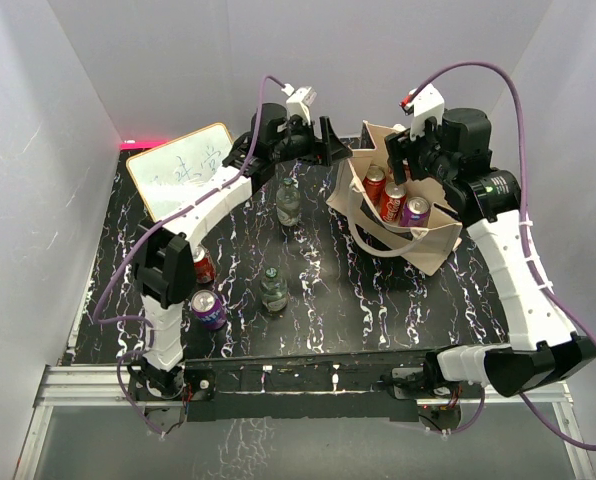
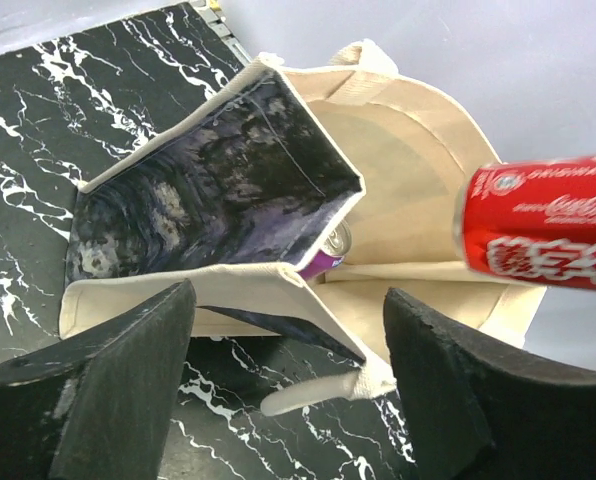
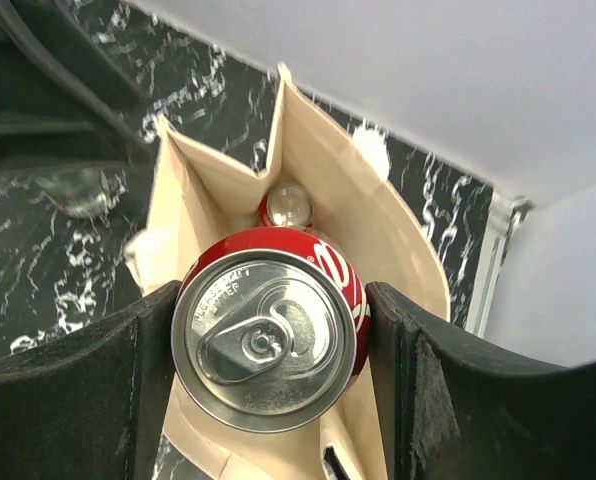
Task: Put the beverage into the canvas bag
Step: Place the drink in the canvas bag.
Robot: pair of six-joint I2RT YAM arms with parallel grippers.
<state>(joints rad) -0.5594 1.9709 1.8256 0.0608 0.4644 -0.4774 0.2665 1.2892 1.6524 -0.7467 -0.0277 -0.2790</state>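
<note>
Top external view: we hold a red can (image 3: 263,350) in the right tool (image 3: 276,335) above the far-right bag (image 1: 423,250), other cans (image 1: 415,210) inside; left tool (image 2: 288,370) wide, empty; four drinks (image 1: 272,288) wait on the bench (image 1: 328,300).

Left wrist view: red can (image 2: 543,235), right side, blurry & cut off by edge. Purple can (image 2: 328,252), middle, mostly hid behind canvas bag (image 2: 228,287) wall. Top view, upper left: whiteboard (image 1: 183,170) words too small to read.
</note>
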